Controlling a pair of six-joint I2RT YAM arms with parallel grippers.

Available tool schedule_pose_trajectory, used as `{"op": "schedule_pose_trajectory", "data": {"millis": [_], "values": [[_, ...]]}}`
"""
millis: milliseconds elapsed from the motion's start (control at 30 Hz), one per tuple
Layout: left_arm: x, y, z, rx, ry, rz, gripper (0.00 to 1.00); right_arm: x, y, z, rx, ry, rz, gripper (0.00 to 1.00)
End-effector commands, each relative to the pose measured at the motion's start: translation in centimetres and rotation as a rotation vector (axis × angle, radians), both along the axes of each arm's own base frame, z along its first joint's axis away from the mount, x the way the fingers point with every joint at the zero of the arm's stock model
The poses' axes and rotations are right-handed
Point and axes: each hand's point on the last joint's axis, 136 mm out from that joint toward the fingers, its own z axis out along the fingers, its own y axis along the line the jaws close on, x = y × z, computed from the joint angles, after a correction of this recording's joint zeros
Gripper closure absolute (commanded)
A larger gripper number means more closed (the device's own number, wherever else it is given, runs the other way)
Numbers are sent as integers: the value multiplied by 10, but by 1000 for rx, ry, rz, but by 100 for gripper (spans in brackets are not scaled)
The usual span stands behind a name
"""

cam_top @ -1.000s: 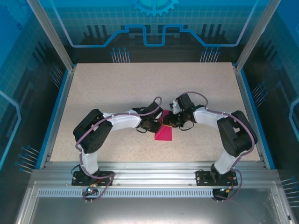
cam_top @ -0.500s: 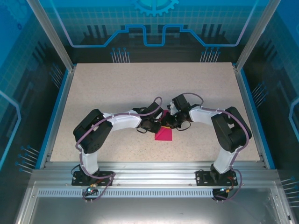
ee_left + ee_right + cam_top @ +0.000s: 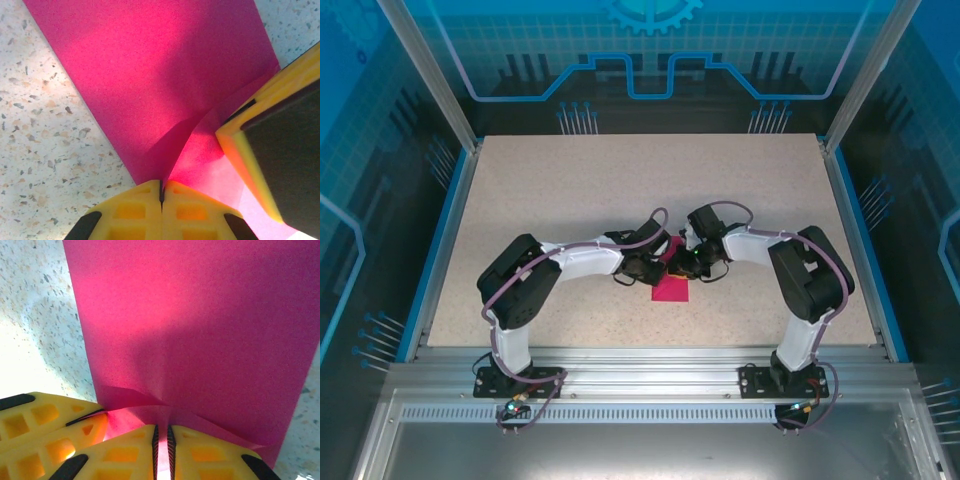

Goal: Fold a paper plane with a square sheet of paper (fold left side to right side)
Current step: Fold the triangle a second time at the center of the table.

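The square sheet of paper (image 3: 671, 288) is magenta-pink and lies mid-table as a narrow strip, its far end lifted. Both grippers meet over the sheet's middle. My left gripper (image 3: 661, 263) is shut on the paper's raised edge; in the left wrist view its yellow fingertips (image 3: 161, 189) pinch a fold of the sheet (image 3: 150, 75), with the right gripper's yellow finger (image 3: 272, 125) close by at the right. My right gripper (image 3: 684, 262) is part open around the paper: a pink flap runs between its fingertips (image 3: 161, 435), with the sheet (image 3: 200, 315) lying flat beyond and the left gripper's fingers (image 3: 50, 432) alongside.
The speckled beige table (image 3: 570, 190) has a blue rim, with metal posts at its far corners. Both arm bases sit on the aluminium rail (image 3: 640, 365) at the near edge.
The right arm has swung its elbow inward and its gripper has dipped and turned a little. The left arm has stayed put. The left grip has held.
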Motion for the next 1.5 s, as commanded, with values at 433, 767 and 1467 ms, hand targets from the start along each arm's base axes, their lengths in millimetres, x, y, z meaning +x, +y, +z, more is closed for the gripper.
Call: {"op": "schedule_pose_trajectory", "data": {"millis": [433,767,1467], "values": [[9,4,9,44,-36,8,99,-19,-17,-26,-107,60,5,84],[1,16,33,26,-68,29,78,-20,-20,-30,-102,65,-4,84],[-54,-45,48,-463,200,3,72,-18,-18,-27,-87,60,-6,84]]}}
